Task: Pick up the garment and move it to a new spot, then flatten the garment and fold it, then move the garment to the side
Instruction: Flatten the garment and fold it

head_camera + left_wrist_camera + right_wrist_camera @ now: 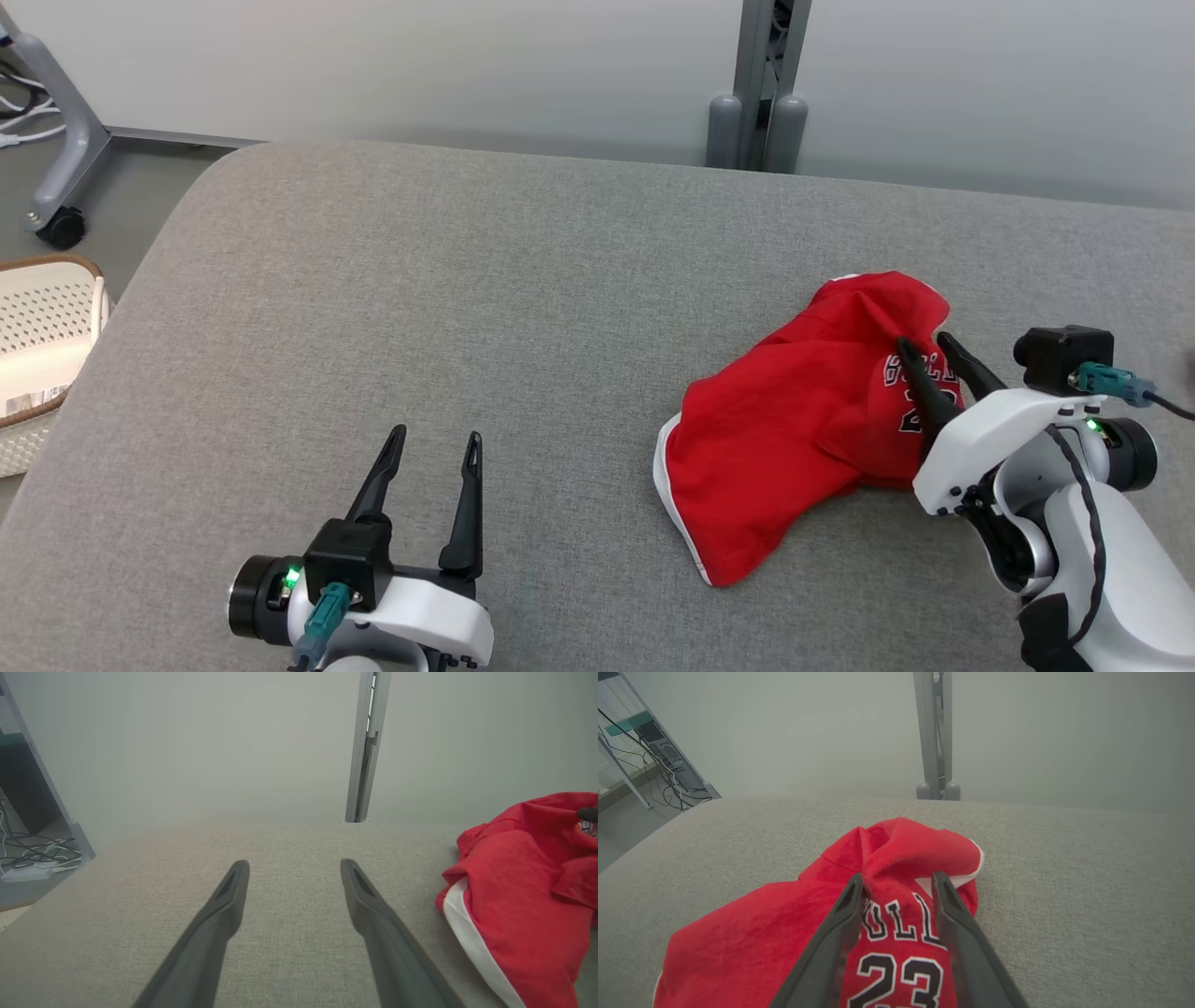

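A crumpled red garment (803, 420) with white trim and black lettering lies on the right part of the grey padded table (467, 280). My right gripper (923, 341) rests on the garment's right side with its jaws partly apart. In the right wrist view the right gripper (898, 877) has a raised fold of the garment (906, 849) between its fingers, above the printed number. My left gripper (437, 433) stands open over bare table at the lower left, well apart from the cloth. From the left wrist, that gripper (294, 863) has the garment (514, 896) to its right.
A white perforated basket (37, 345) stands off the table's left edge. A wheeled grey stand leg (56, 140) is at the far left and a grey post (761, 93) behind the table's far edge. Cables (32, 858) lie on the floor.
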Motion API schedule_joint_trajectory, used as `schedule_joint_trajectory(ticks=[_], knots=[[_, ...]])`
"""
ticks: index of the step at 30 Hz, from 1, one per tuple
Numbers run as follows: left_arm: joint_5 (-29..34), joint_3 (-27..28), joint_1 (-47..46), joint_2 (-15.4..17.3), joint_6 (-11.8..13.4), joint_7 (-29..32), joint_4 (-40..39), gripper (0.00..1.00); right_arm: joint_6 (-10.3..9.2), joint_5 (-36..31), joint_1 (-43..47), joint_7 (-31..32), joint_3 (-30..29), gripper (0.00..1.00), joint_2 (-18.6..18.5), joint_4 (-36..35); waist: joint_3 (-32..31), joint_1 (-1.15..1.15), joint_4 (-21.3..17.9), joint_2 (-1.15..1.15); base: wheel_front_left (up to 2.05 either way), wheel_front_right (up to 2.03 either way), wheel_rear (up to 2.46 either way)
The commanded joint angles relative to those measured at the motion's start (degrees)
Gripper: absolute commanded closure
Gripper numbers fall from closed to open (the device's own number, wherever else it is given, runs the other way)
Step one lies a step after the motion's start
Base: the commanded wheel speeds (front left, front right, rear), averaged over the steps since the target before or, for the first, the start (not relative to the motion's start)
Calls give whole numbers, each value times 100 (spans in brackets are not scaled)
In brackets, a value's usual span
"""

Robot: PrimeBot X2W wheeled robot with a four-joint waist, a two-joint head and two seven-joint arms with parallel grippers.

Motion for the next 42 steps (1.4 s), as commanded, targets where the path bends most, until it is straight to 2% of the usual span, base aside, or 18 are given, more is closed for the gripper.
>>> schedule_joint_trajectory(ticks=[1, 9, 16, 21, 22, 27, 32, 42], knots=[[60, 47, -88, 27, -21, -24, 2, 0, 4, 82, -94, -5, 44, 100, -70, 26, -4, 0, 41, 0, 0, 0, 0], [123, 137, -52, -17, -78, -24, 52, 0, 4, 657, -583, -317, 309, 100, -241, -74, -57, 0, 128, 0, 0, 0, 0], [89, 99, 83, -44, -49, -25, 110, 0, 4, 1047, -1639, -753, 76, 100, -165, -187, -134, 0, 107, 0, 0, 0, 0], [47, -41, 168, -47, -47, -24, 131, 0, 4, 897, -2137, -1081, -263, 100, -8, -8, -196, 0, 115, 0, 0, 0, 0], [-5, -118, 180, -47, -7, -24, 137, 0, 4, 746, -2192, -1116, -470, 100, 142, 191, -247, 0, 125, 0, 0, 0, 0], [-79, -150, 241, -49, 33, -24, 137, 0, 4, 474, -1791, -957, -704, 100, 323, 674, -309, 0, 175, 0, 0, 0, 0], [-59, -78, 268, -48, 10, -24, 160, 0, 7, 1644, -1341, -1061, 106, 100, 342, 1130, -326, 0, 227, 0, 0, 0, 0], [-89, -152, 262, -48, 6, -24, 210, 0, 8, 4991, -1522, -1736, 2123, 100, 336, 1428, -345, 0, 282, 0, 0, 0, 0]])
